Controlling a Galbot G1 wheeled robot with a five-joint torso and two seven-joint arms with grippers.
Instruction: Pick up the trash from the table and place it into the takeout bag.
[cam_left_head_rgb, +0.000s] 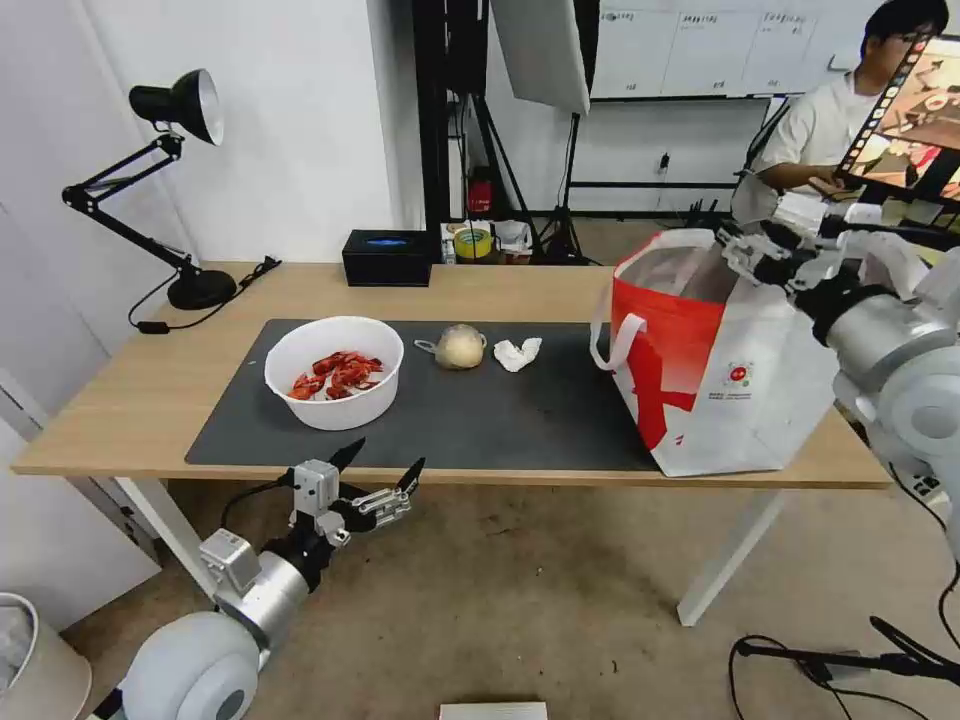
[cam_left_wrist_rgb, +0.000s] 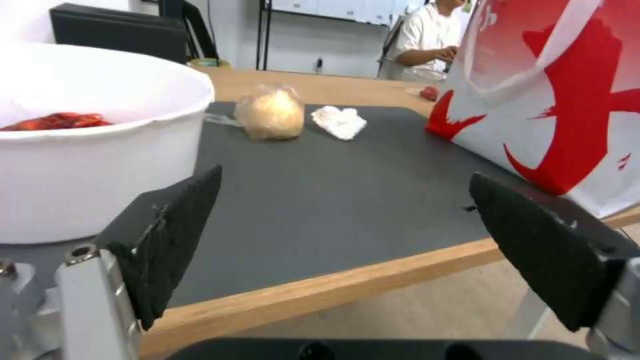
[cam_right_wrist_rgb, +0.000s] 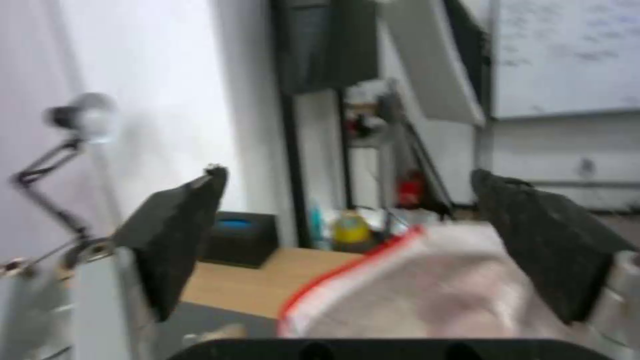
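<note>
- Red crayfish shells (cam_left_head_rgb: 337, 374) lie in the white round bowl (cam_left_head_rgb: 334, 372), which sits on the dark grey mat (cam_left_head_rgb: 500, 415) toward the left end of the surface (cam_left_head_rgb: 120, 400); the bowl appears untouched, so it probably awaits pickup.
- Just right of the bowl, near the mat's far edge, rest the small clear bag with a beige lump (cam_left_head_rgb: 459, 346) and the crumpled white tissue (cam_left_head_rgb: 517, 353), close together but apart.
- At the right end stands the takeout bag (cam_left_head_rgb: 720, 370), upright with its mouth open and foil lining showing, which suits dropping things in from above.
- Over the bag's mouth hangs the right gripper (cam_left_head_rgb: 745, 250), jaws spread and holding nothing, as the right wrist view confirms.
- Below the near edge, in front of the bowl, the left gripper (cam_left_head_rgb: 380, 465) points at the surface with jaws wide apart and empty, likely lined up for the bowl.
- At the far edge are a black box (cam_left_head_rgb: 387, 257) and, in the far left corner, a black desk lamp (cam_left_head_rgb: 160, 180), neither of them trash.
</note>
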